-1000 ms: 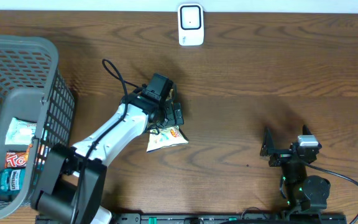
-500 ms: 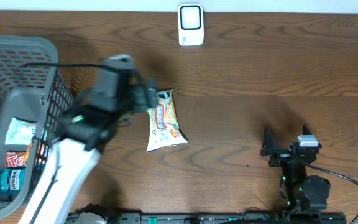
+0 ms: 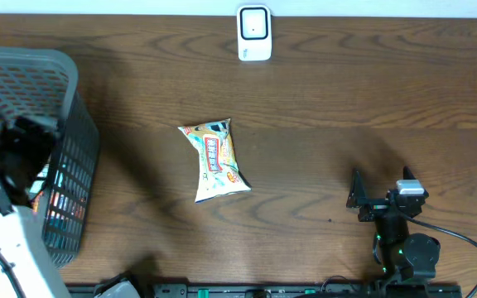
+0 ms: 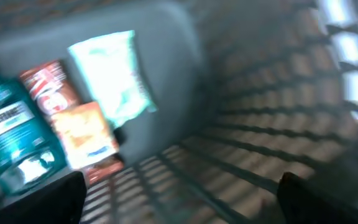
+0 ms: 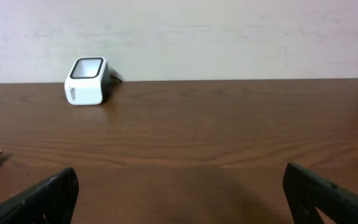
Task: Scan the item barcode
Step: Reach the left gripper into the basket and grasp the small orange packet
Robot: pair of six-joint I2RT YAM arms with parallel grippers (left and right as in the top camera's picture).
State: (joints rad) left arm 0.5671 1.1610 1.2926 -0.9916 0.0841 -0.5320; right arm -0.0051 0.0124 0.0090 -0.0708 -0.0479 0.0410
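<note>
**Item:** crinkled white-and-yellow foil snack packet point(image 3: 215, 161). It lay flat and unheld on the brown wooden counter point(image 3: 346, 108), well apart from the white box-shaped barcode scanner point(image 3: 254, 33), on the robot's side of it and a little to the left. The printed face was up and no barcode showed. Probably it sat too far out, and faced wrong, for the scanner window to read it.

**Left hand** point(image 4: 182, 202): spread wide and gripping nothing. It hung over the grey plastic mesh basket point(image 3: 23, 62), far to the left of the scanner, and pointed down at the blurred stock inside: a pale green packet point(image 4: 110, 74), a red packet point(image 4: 45, 87), an orange packet point(image 4: 86, 134) and a teal bottle point(image 4: 8, 137). The pose suited reaching for an item there.

**Right hand** point(image 3: 356, 199): fully spread and empty, parked low on the robot's side of the scanner and to the right, facing it across bare wood, apparently idle.

**Scanner:** upright at the far edge against the wall.
</note>
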